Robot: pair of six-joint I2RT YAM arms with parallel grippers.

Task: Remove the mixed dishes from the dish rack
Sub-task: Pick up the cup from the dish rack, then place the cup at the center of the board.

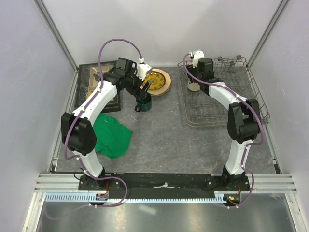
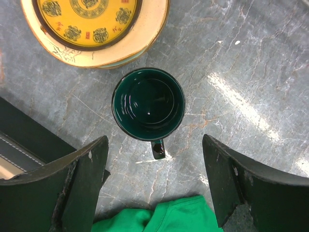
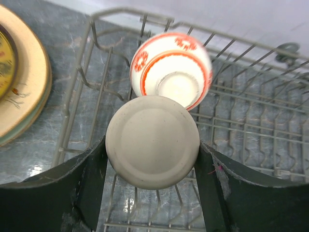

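Observation:
The dark green mug (image 2: 148, 103) stands upright on the table just ahead of my left gripper (image 2: 154, 181), which is open and empty above it; the mug's handle points toward the gripper. In the top view the mug (image 1: 143, 103) is below the stacked plates (image 1: 157, 81), whose top one has a yellow centre. My right gripper (image 3: 152, 145) is shut on the upside-down beige cup (image 3: 152, 141) inside the dish rack (image 3: 251, 111), its fingers against both sides. The red-and-white bowl (image 3: 171, 67) lies on its side just behind the cup.
A black box with a glass lid (image 1: 99, 84) sits at the far left, next to the left arm. A green cloth (image 1: 112, 135) lies in front of it, also under the left gripper (image 2: 159, 217). The rack (image 1: 217, 94) stands at the right.

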